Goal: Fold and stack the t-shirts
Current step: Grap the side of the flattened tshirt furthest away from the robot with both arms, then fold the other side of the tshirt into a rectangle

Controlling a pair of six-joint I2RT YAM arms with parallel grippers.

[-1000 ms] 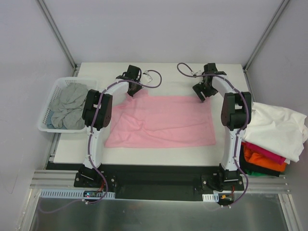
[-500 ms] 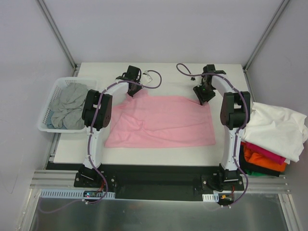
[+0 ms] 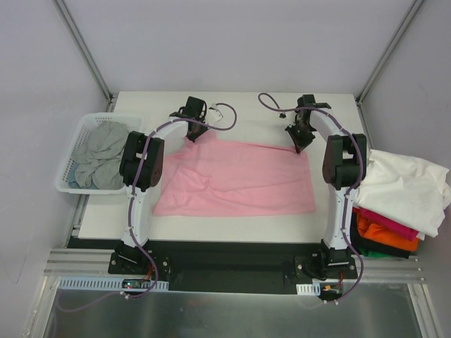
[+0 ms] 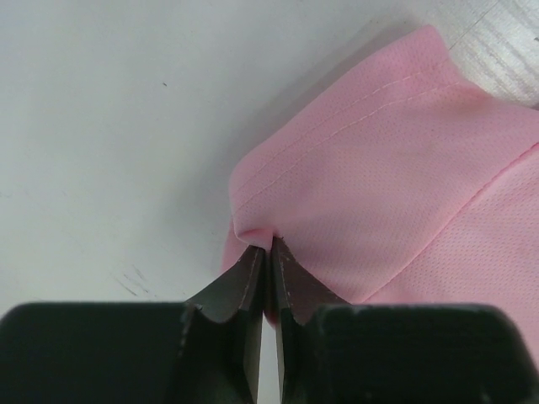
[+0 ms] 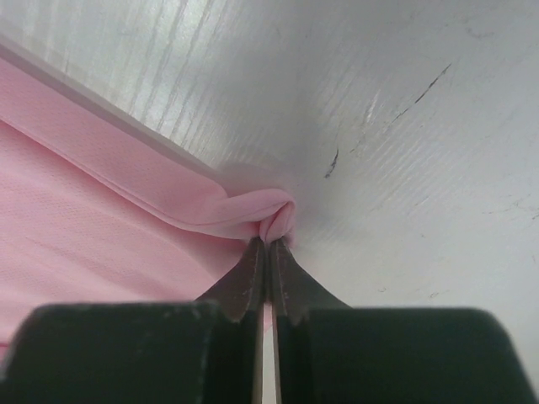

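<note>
your wrist views are showing what the overhead one is not: the left pincer (image 4: 268, 248) is clenching on a stitched hem corner of the pink t-shirt (image 4: 404, 194), and the right pincer (image 5: 268, 241) is pinching a rolled corner of it. from above, the shirt is lying spread between both pincers and towards the arm bases from them. a second ago your right pincer was standing released at that corner; now it is gripping. left of the left pincer, the white basket (image 3: 69, 184) is holding a grey t-shirt (image 3: 99, 158).
</note>
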